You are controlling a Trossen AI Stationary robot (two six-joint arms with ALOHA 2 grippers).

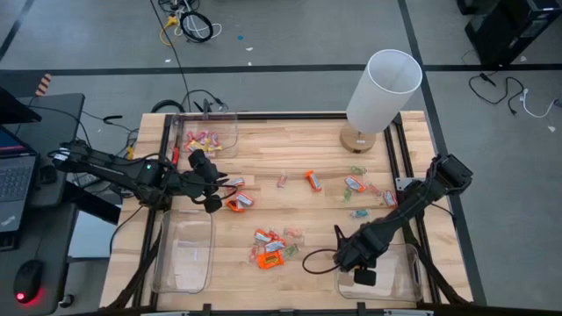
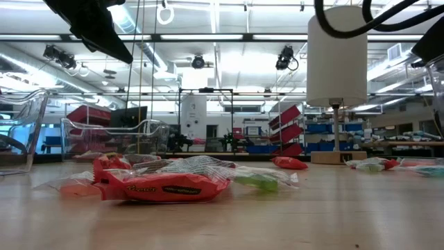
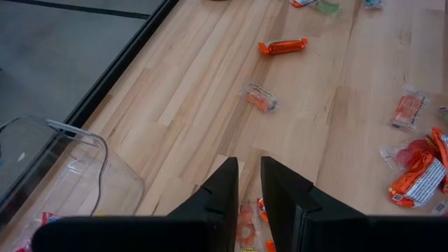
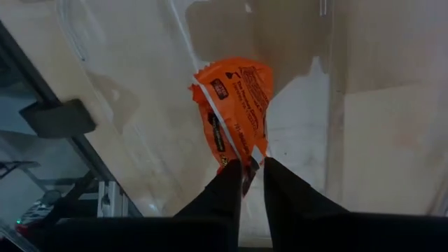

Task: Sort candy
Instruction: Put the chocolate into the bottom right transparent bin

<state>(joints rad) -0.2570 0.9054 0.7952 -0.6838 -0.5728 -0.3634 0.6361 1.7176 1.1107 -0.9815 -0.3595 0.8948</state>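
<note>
Candy lies scattered on the wooden table: an orange heap [image 1: 268, 248] near the front, more sweets [image 1: 356, 184] at the right, and an orange pair [image 1: 239, 204] beside my left gripper [image 1: 224, 186]. That gripper hovers at the left and is slightly open and empty. My right gripper [image 1: 356, 261] hangs over the near-right clear bin [image 1: 399, 279], shut on an orange candy [image 4: 234, 105]. In the low view an orange candy [image 2: 166, 186] lies in the foreground. My left gripper holds nothing between its two fingers, which slant down toward the table's right. The gripper is clear of the table. My right gripper pinches the orange candy by one end of its wrapper [image 4: 252, 159], between the fingertips. The fingers point steeply down. The candy hangs below them, lifted clear above the bin's floor.
A white cylindrical lamp [image 1: 382, 88] stands at the far right. A clear bin [image 1: 219, 132] holding pink and yellow sweets sits at the far left, and another clear bin [image 1: 184, 254] at the near left. A black frame [image 1: 290, 115] borders the table.
</note>
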